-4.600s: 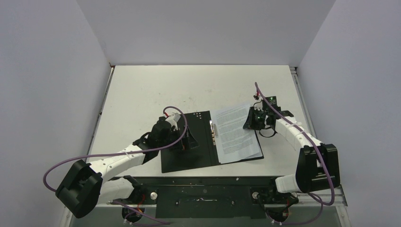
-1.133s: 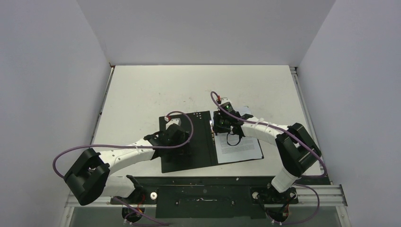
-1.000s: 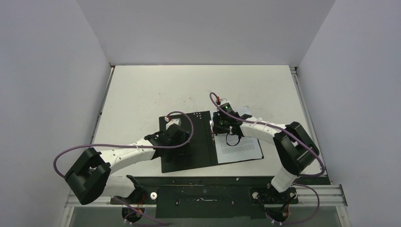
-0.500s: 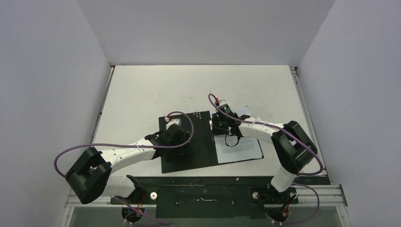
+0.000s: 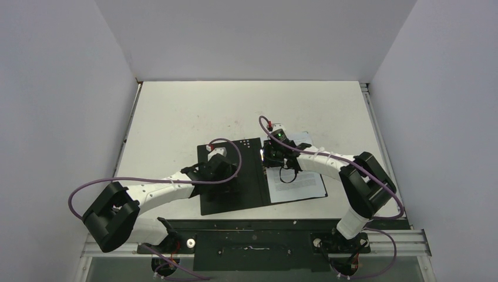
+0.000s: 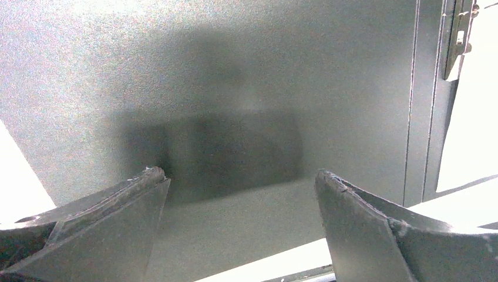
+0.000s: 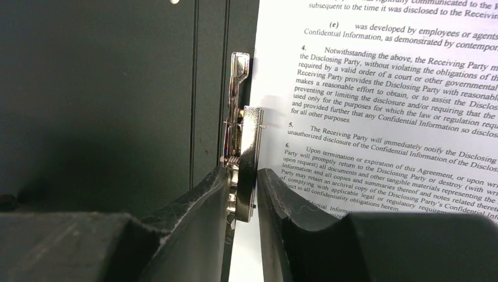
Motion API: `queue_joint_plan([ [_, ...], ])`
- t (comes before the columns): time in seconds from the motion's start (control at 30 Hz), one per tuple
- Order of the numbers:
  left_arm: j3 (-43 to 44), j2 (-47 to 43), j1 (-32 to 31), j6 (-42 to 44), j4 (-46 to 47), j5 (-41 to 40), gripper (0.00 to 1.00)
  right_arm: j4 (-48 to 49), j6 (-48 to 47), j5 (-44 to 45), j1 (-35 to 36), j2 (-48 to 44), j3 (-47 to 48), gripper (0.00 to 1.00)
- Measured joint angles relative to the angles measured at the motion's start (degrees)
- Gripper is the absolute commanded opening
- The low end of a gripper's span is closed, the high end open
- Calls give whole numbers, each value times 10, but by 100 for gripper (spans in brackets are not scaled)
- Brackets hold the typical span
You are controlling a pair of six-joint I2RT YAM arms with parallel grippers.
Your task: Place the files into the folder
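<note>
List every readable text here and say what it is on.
"4. Notwithstanding the above, the Receiving Party": paper sheet, right wrist view.
"5. The Receiving Party will immediately notify the Disclosing": same sheet.
"6. Upon termination or expiration of this Agreement": same sheet.
Overhead view: print too small to read.

The left gripper [image 6: 239,176] hangs low over the folder [image 6: 235,64] with its jaws wide apart, its two dark fingers [image 6: 111,205] entering at 7 and 5 o'clock. The folder's speckled dark inner face fills most of the view, with a blurred shadow [image 6: 232,153] at its centre. Vertical spine creases [image 6: 414,106] run down at 3 o'clock, and a metal clip [image 6: 457,38] sits at 1 o'clock. Past the clip, and at 8 o'clock, everything is washed-out white.
</note>
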Motion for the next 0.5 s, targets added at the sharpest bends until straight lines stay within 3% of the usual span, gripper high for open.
queue_joint_plan([
  [0.23,0,0,-3,-1,1,1,96,0,1,7,0,-2,0,21],
  [0.5,1,2,-4,-2,2,1,96,1,2,10,0,-2,-3,11],
])
